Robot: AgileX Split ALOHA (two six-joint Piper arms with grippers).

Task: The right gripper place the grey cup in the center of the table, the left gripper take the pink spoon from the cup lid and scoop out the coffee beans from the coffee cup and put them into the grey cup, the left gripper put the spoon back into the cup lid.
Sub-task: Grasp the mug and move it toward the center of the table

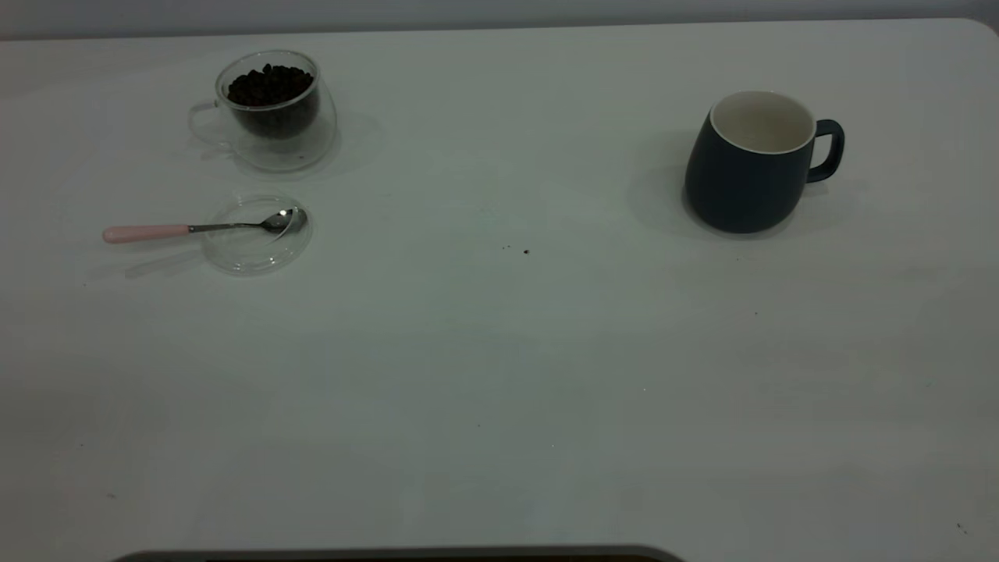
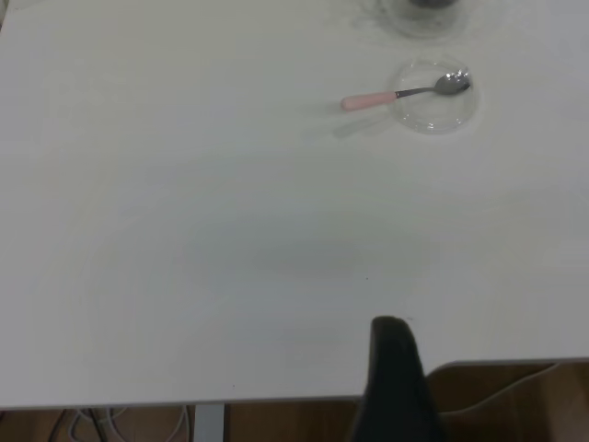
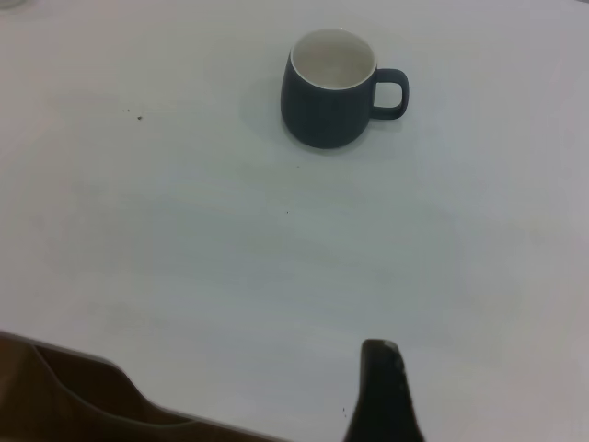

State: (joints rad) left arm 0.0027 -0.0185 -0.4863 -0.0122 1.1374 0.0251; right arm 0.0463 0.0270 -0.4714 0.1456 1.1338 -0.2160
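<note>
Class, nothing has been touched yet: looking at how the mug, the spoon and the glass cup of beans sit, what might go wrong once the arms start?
1. The pink spoon rests with its bowl in the clear cup lid and its handle sticking out; a clumsy grab may tip or drag the lid.
2. The coffee beans fill the coffee cup almost to the rim, so scooping may spill some.
3. The grey cup is rounded; a poor grip might let it slip.
</note>
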